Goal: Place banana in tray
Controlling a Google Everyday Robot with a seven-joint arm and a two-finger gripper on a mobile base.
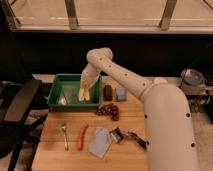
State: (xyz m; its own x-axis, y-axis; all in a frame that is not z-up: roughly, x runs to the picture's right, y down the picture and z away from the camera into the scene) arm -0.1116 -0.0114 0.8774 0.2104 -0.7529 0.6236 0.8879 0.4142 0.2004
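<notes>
The white arm reaches from the right side across the back of the desk, bending down at its elbow over the green tray that sits at the desk's back left corner. The claw hangs at the end of the arm, just above the right half of the tray, and it is opening. The claw's two yellowish fingers point down toward the tray floor, near the tray's right wall. A small pale thing lies on the tray floor toward its front left.

Just right of the tray, along the back edge, stand a dark block and a pale blue box, side by side and a little apart. In front of them, near the middle of the desk, lies a bunch of dark grapes. Toward the front left lies a fork, with a carrot just to its right. A grey cloth lies beside the carrot, and a dark-handled tool rests to the right of the cloth, toward the front edge. A black chair stands off the left edge of the desk.
</notes>
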